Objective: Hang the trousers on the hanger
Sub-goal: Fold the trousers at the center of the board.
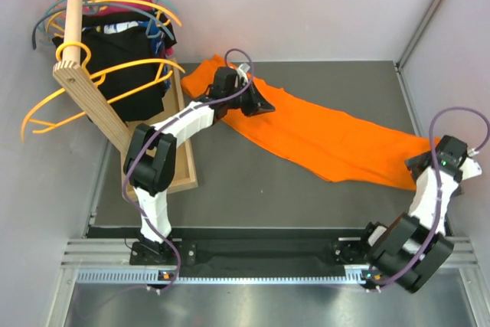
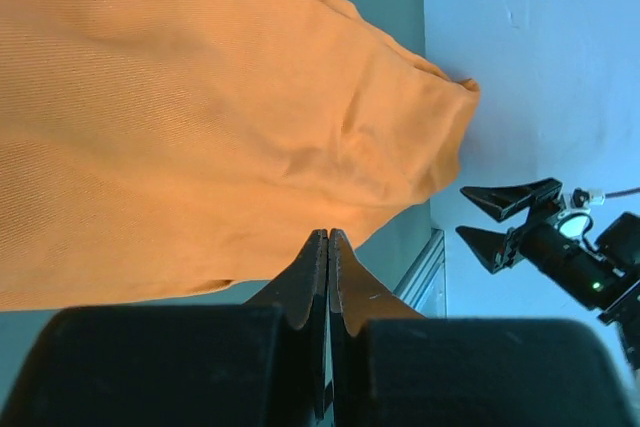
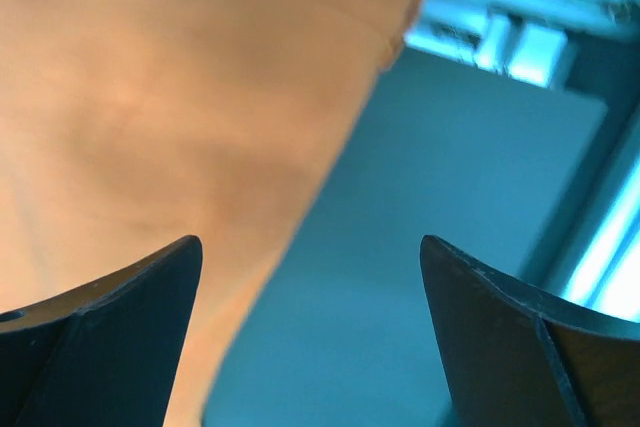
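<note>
We see the trousers (image 1: 321, 139) spread flat across the bench (image 1: 253, 197), in a diagonal from back left to right. The hanger (image 1: 157, 61) hangs on the wooden rack (image 1: 92, 93) at the left (apart from the cloth). The right tool (image 3: 310, 247) stands wide and holds nothing, with one finger above the trouser end. The left tool (image 2: 328, 247) is pressed together at the cloth edge; it pinches no fabric.

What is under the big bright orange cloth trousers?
The bright orange fabric trousers lie flat on the dark grey tabletop, which shows beside them. Anything directly beneath the cloth is covered, so it cannot be seen.
</note>
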Robot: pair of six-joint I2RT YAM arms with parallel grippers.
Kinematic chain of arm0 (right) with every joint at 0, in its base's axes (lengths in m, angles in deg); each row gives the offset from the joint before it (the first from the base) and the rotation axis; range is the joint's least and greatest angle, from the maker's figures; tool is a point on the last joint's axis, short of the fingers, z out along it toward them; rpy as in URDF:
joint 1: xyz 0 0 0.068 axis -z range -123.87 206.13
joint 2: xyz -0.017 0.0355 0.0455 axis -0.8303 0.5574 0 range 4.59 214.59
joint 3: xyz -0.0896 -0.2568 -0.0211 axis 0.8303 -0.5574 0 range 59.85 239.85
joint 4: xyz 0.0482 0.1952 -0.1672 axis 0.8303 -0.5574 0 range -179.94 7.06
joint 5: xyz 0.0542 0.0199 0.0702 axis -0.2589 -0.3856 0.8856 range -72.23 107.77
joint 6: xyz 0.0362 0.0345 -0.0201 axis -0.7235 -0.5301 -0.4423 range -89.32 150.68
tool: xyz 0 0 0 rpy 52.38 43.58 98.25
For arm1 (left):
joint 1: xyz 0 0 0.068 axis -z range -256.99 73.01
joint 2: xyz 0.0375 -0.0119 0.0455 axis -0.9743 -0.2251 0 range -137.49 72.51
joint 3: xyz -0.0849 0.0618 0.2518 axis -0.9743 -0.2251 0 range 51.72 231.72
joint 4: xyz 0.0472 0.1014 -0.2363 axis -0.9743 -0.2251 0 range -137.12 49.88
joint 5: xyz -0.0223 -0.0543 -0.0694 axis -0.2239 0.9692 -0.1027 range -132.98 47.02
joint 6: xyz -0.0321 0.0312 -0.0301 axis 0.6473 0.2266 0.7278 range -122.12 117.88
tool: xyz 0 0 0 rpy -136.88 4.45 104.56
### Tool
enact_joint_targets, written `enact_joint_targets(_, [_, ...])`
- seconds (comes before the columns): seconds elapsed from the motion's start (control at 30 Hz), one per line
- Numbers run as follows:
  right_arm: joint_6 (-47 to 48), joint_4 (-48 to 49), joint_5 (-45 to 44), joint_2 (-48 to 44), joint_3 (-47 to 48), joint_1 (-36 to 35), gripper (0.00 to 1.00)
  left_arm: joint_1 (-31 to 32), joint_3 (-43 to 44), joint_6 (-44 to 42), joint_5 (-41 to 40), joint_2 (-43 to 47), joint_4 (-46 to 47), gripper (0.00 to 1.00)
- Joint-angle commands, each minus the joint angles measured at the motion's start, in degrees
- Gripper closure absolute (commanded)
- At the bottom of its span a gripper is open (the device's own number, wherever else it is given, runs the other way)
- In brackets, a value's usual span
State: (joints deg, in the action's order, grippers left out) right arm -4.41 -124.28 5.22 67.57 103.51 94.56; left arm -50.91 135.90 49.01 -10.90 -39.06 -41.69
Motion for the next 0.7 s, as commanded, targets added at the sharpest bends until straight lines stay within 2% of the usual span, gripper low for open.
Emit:
enact_joint_targets(0.0, [2.05,14.60,-0.63,-8.20,-6.90,1.38,0.11,-0.07,-0.60,0.89,2.90,2.06,4.55,1.00])
enact_joint_targets(0.13, [-1.46,22.61,3.31,-13.41,-15.17,5.50,0.11,0.63,-0.77,3.00,4.31,1.00,6.31,1.00])
enact_joint_targets(0.37, [-1.82,36.74,5.95,-10.61,-21.06,12.87,0.16,1.07,-1.04,1.96,3.87,1.35,5.44,1.00])
enact_joint_targets(0.57, [-4.89,49.41,8.78,-8.75,-28.27,14.82,0.19,0.90,0.28,0.90,3.52,-0.05,3.41,1.00])
enact_joint_targets(0.6, [-5.33,54.47,9.21,-7.88,-29.50,15.09,0.20,0.98,0.37,0.90,3.61,-0.40,3.06,1.00])
enact_joint_targets(0.67, [-5.25,56.28,10.53,-6.04,-31.18,15.18,0.21,0.98,0.19,0.72,3.43,-0.67,2.97,1.00])
